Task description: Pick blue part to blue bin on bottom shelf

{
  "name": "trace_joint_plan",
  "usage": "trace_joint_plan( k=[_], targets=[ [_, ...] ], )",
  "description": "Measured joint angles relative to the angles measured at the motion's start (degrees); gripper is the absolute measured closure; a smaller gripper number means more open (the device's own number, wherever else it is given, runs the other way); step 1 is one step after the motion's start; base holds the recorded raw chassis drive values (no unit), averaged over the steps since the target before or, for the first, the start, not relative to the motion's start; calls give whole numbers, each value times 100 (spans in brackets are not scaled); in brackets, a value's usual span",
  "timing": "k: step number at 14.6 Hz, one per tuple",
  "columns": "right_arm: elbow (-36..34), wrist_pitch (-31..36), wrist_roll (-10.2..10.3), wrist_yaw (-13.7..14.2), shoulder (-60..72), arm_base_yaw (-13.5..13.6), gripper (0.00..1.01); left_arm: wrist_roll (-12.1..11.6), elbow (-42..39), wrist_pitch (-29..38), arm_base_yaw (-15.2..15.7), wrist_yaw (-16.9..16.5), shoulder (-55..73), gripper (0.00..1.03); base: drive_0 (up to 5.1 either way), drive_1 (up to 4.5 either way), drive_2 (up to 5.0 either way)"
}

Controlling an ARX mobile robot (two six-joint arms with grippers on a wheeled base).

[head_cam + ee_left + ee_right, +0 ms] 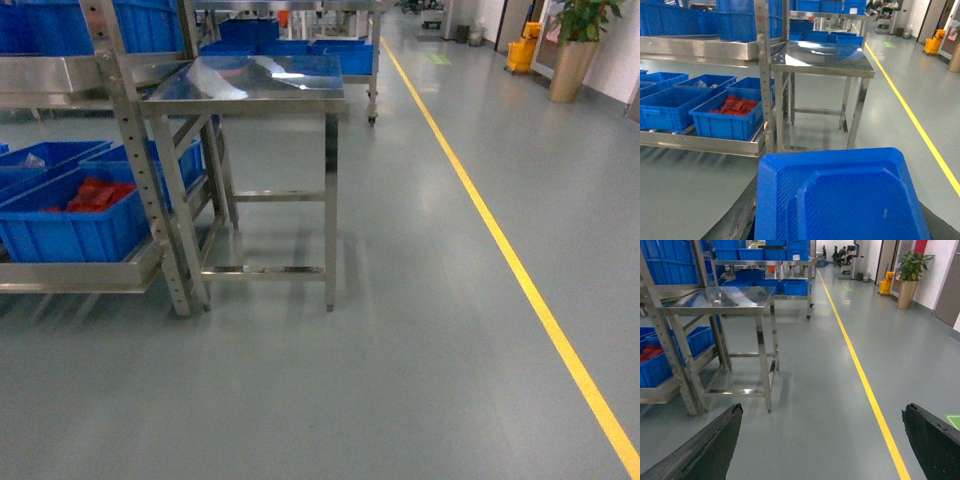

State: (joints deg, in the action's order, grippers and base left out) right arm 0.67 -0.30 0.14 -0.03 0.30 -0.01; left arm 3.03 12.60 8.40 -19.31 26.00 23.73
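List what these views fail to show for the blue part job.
- Left fingers: left wrist view, covered by the blue part.
- Right fingers: bases cut off by the frame's bottom edge.
- Head view: neither arm appears.
- Lower shelf bins: cropped by the left edge.

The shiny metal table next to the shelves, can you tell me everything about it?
The steel table has a flat, mirror-like top that reflects the lights, four thin straight legs and low crossbars joining them. It stands upright on the grey floor, right beside the shelf rack with blue bins. Nothing is seen lying on its top.
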Motion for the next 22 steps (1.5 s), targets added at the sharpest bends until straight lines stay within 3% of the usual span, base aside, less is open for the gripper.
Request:
trace_joint_plan(
  k=[22],
  targets=[
    [0, 33, 2, 2, 0, 0, 3, 0, 0, 15, 0, 0, 2, 59, 2, 426, -422]
  ],
)
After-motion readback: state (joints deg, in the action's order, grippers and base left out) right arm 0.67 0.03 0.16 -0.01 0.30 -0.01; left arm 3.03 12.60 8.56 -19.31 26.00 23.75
